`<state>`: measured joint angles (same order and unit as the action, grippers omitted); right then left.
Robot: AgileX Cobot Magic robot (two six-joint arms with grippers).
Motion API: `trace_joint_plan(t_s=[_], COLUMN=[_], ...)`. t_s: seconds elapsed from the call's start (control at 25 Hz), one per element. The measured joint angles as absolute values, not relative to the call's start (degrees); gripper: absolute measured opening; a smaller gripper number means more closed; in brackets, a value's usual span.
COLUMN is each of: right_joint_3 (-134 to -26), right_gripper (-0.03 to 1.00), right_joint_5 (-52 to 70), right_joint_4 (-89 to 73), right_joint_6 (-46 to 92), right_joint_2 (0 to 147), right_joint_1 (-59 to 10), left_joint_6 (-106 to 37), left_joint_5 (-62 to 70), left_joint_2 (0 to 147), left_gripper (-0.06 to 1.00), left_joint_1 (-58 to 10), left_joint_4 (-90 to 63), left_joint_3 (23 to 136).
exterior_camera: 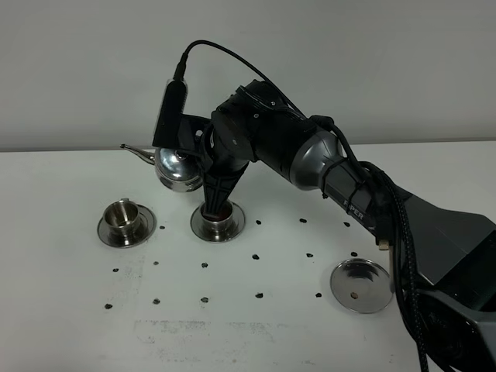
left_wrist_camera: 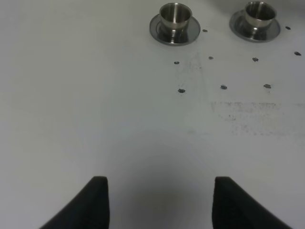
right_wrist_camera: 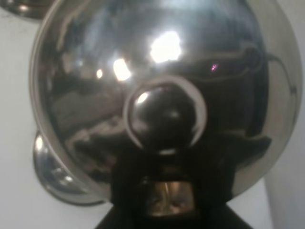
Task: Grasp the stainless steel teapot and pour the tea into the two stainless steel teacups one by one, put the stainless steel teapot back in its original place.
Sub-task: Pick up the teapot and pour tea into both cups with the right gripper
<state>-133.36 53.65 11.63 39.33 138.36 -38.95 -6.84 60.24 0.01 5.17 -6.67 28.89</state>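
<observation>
Raised teapot clear of table, clamped in right gripper, spout toward left edge, two cups on saucers, left gripper jaws spread apart.

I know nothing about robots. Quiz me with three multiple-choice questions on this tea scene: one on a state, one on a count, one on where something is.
1. The teapot is
A) standing on a saucer
B) lying on its side
C) held by the right end effector

2. How many small steel cups stand on saucers?
A) one
B) two
C) four

3. In the high view, the empty saucer lies
A) between the cups
B) off to the right, apart from both cups
C) under the teapot

Answers:
1 C, the right arm reaches across and grips the pot, whose spout points left.
2 B, the left cup and the middle cup each sit on a saucer.
3 B, the bare saucer sits alone beside the right arm.
</observation>
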Motion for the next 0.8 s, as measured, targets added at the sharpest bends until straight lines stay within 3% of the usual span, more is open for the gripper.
trace_joint_plan(t_s=[0.8], right_joint_3=[-134.36], right_gripper=[0.21], right_joint_5=[56.29], right_joint_4=[12.98], right_joint_6=[41.1], right_joint_2=[140.56], right_joint_1=[-39.02], left_joint_6=[-6.84], left_joint_5=[60.24], left_joint_2=[0.01], left_gripper=[0.54], left_joint_1=[5.17], left_joint_4=[-6.72], left_joint_3=[28.89])
